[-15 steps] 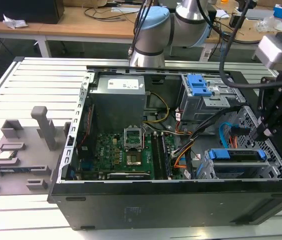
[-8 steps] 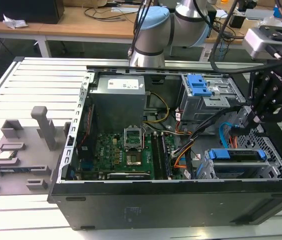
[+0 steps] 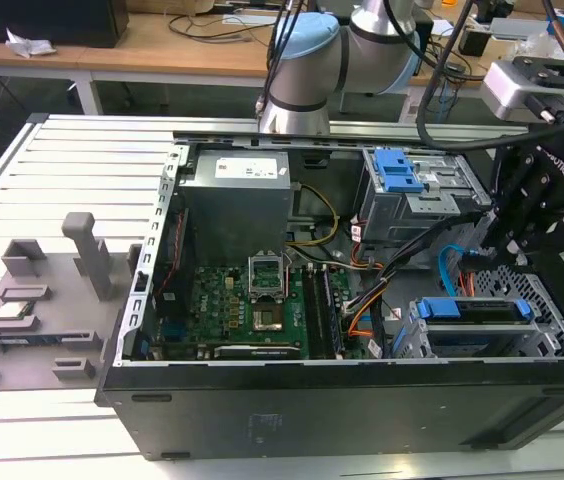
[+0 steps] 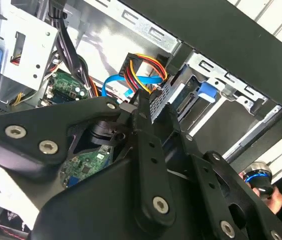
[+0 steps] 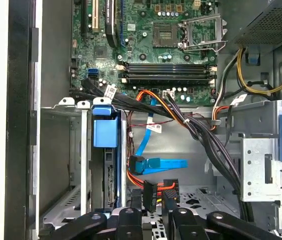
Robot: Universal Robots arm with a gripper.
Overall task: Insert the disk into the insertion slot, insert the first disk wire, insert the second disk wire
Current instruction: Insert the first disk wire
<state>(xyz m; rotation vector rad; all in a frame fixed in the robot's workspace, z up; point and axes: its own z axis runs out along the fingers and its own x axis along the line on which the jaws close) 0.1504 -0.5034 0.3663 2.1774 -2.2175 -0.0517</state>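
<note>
The disk [image 3: 472, 312] lies in the insertion slot [image 3: 554, 335] at the exterior view's right, its blue carrier [image 5: 105, 132] at the bay's mouth. My gripper [image 3: 503, 256] hangs just behind that bay. In the first wrist view my gripper [image 5: 154, 207] is open at the black plug of the first disk wire [image 5: 150, 192], and its red and orange strands run back toward the board. The second disk wire [image 5: 163, 164], light blue and flat, lies loose beside it with its plug free. In the second wrist view my gripper [image 4: 143, 100] meets the coloured strands close to the disk's end [image 4: 183, 100].
A taller grey cage with blue latches [image 3: 420, 190] stands behind the slot. Thick black cables [image 5: 206, 140] cross between the two cages. The motherboard [image 3: 262, 305] covers part of the case floor. A hand [image 4: 268, 195] shows outside the case wall.
</note>
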